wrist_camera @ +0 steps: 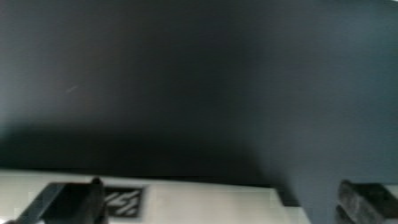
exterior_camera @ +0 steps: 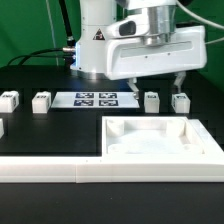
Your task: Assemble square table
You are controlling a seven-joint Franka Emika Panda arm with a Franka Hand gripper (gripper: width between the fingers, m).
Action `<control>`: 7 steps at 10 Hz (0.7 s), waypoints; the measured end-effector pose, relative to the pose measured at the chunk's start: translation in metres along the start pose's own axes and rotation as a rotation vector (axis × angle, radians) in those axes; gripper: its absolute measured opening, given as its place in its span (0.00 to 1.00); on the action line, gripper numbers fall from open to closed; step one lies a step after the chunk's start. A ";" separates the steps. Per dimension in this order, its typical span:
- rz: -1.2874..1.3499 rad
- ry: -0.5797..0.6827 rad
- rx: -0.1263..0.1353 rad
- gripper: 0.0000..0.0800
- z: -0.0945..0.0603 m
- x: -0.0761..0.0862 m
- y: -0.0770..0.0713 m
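Note:
The square table top (exterior_camera: 160,138), a white slab with a raised rim and corner pockets, lies on the black table at the exterior view's right front. Two leg blocks (exterior_camera: 152,100) (exterior_camera: 181,100) stand just behind it. Two more leg blocks (exterior_camera: 10,99) (exterior_camera: 41,101) stand at the exterior view's left. My gripper (exterior_camera: 156,84) hangs open and empty above the two right blocks. In the wrist view the gripper (wrist_camera: 221,205) has its dark fingers (wrist_camera: 71,203) wide apart over a blurred white surface with a tag (wrist_camera: 125,203). I cannot tell which part that is.
The marker board (exterior_camera: 96,99) lies flat between the two pairs of leg blocks. A long white border rail (exterior_camera: 110,172) runs along the front edge. Another white piece (exterior_camera: 2,128) shows at the exterior view's far left edge. The robot base (exterior_camera: 95,50) stands behind.

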State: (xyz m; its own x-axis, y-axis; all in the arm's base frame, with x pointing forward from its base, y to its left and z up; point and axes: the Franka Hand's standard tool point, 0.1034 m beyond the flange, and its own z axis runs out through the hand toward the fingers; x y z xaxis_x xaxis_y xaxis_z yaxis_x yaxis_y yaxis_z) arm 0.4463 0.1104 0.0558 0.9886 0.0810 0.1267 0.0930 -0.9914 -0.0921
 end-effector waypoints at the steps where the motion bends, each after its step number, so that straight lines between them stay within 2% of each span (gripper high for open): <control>1: 0.066 -0.003 0.004 0.81 0.001 -0.003 -0.012; 4: 0.060 -0.032 0.012 0.81 0.005 -0.016 -0.061; 5: 0.035 -0.041 0.011 0.81 0.009 -0.022 -0.071; 7: 0.030 -0.039 0.008 0.81 0.009 -0.021 -0.067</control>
State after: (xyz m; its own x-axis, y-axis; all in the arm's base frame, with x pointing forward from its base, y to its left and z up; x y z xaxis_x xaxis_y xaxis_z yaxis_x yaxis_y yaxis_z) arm 0.4209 0.1756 0.0507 0.9948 0.0552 0.0852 0.0639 -0.9926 -0.1035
